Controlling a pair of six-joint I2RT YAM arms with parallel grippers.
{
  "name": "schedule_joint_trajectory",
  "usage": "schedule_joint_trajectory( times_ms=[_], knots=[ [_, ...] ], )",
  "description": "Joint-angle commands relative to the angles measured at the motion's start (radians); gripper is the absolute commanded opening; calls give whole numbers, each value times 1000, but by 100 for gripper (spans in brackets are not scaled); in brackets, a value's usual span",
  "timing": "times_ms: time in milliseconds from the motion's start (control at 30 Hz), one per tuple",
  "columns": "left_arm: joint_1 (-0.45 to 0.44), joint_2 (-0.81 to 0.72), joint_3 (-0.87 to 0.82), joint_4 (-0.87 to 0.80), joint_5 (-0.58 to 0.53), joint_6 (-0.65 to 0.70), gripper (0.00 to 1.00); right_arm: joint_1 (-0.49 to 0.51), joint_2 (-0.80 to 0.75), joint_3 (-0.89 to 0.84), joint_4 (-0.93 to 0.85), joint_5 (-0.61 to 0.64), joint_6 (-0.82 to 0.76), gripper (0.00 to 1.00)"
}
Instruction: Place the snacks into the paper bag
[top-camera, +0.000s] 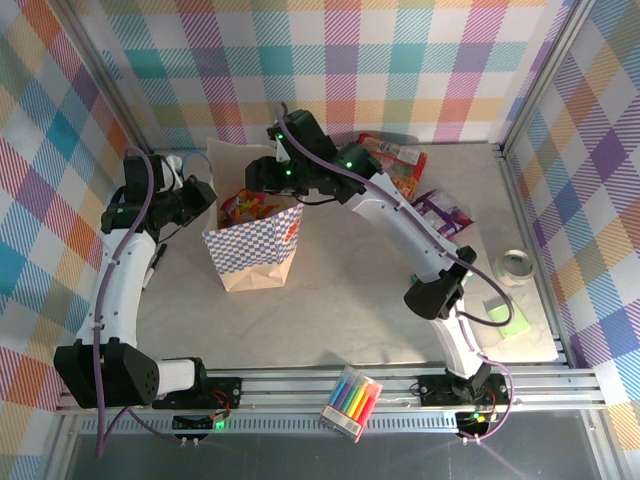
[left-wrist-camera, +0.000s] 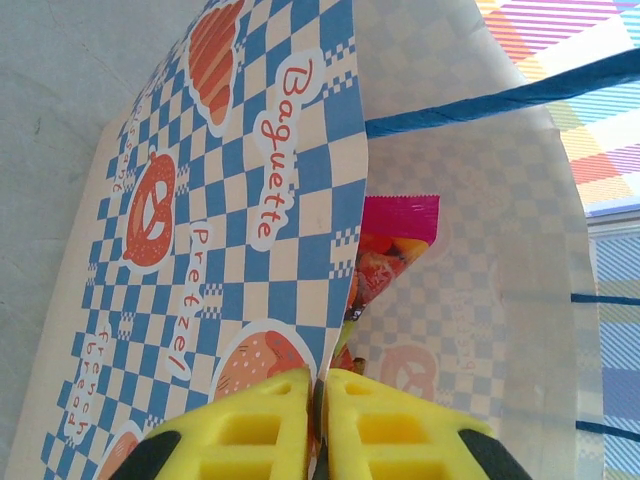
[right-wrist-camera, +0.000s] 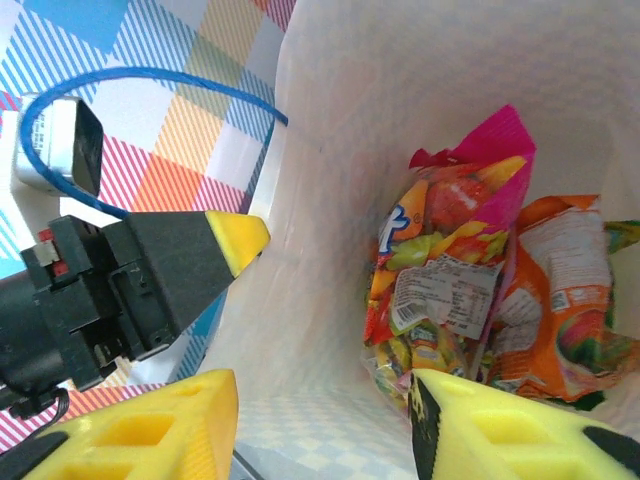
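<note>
Right wrist: right pincer (right-wrist-camera: 325, 400) hung spread, empty, over paper bag (right-wrist-camera: 400, 80); candy packet (right-wrist-camera: 450, 260) and orange packet (right-wrist-camera: 560, 290) lay inside. Left pincer (left-wrist-camera: 321, 387) pinched the bag rim. Step judged: drop-off. Next, likely: fetch remaining snacks (top-camera: 395, 170), two o'clock of bag.

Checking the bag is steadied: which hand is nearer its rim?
Left. The left hand pinches the paper bag at its rim; the right hand hangs open over its mouth.

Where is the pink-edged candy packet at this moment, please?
In the right wrist view the candy packet lies inside the paper bag, right of centre, against the orange packet on its right, just beyond the open right end effector.
</note>
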Motion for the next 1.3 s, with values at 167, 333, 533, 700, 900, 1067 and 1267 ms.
schedule_joint_trajectory(
  times_ms=[167,333,533,700,900,1067,1267],
  knots=[
    [16,9,35,-67,-18,22,13,-4,-172,-173,-5,133,-89,51],
    [16,15,43,-84,-27,36,13,-4,-215,-223,-18,199,-115,51],
    [16,18,49,-93,-34,38,14,-5,-236,-250,-28,328,-159,56],
    [16,23,67,-97,-39,38,14,-10,-207,-232,-49,402,-180,59],
    [17,28,80,-104,-38,38,14,-34,-155,-207,-59,408,-188,59],
    [16,29,93,-117,-19,59,16,-57,-113,-186,-28,360,-193,52],
    [16,30,97,-127,9,70,19,-82,-77,-167,-23,333,-195,27]
  ],
)
